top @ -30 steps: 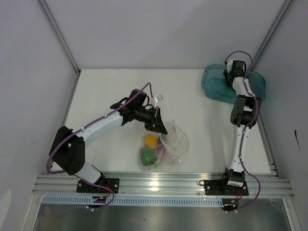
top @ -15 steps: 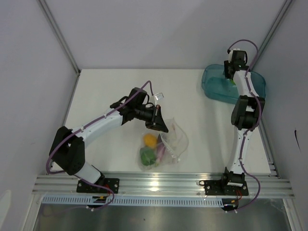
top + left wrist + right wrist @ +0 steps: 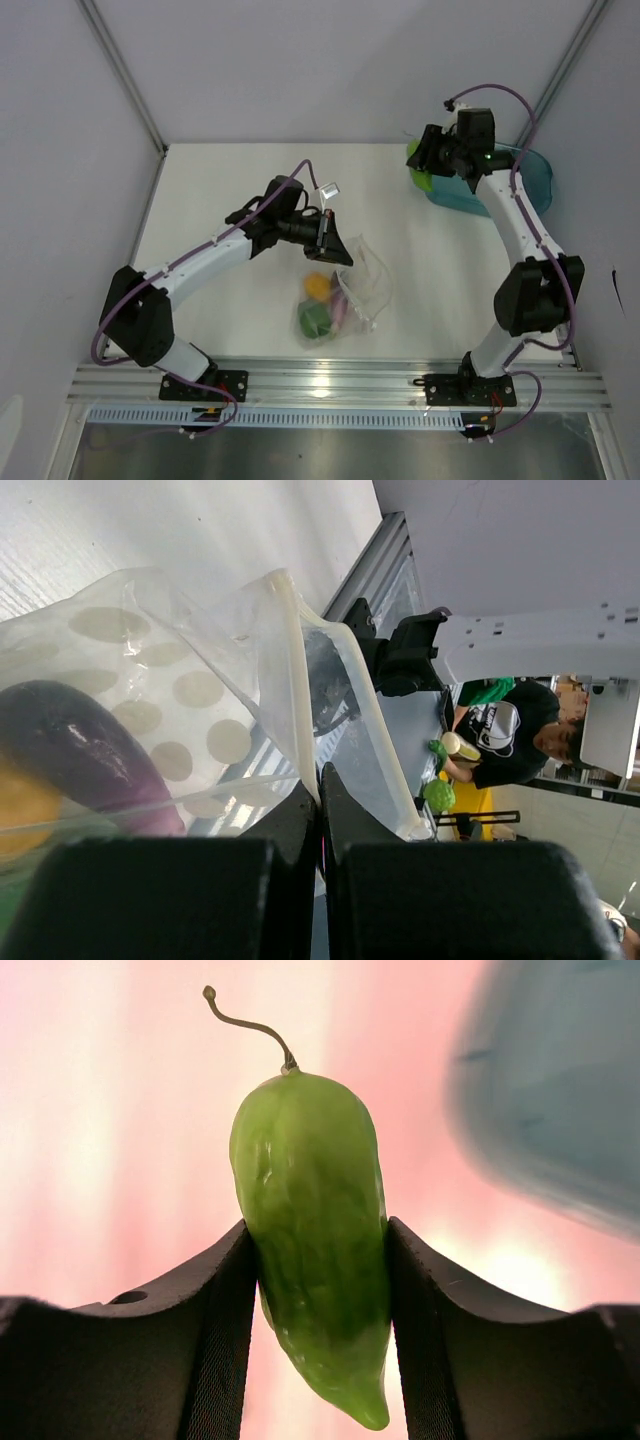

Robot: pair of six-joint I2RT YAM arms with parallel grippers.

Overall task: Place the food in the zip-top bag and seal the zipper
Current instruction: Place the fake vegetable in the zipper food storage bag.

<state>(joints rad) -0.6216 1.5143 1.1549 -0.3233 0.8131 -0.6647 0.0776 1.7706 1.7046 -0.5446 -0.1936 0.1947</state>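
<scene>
The clear zip-top bag (image 3: 356, 292) lies at the table's middle front with its mouth held up. My left gripper (image 3: 337, 251) is shut on the bag's rim at the zipper (image 3: 296, 670), whose pale strip runs up out of the pinch (image 3: 320, 780). Inside the bag sit an orange-yellow fruit (image 3: 318, 285), a dark-green pepper (image 3: 314, 319) and a purple eggplant (image 3: 85, 750). My right gripper (image 3: 421, 168) hovers by the left end of the tray, shut on the light-green elongated piece (image 3: 318, 1260), which hangs stem up between the fingers (image 3: 215, 1300).
A teal translucent tray (image 3: 530, 172) stands at the back right, partly behind the right arm. A metal rail (image 3: 340, 382) runs along the near edge. White walls close in the back and both sides.
The right arm has lifted out of the tray and swung left with the light-green piece in its jaws. The left gripper has raised the bag's rim slightly.
</scene>
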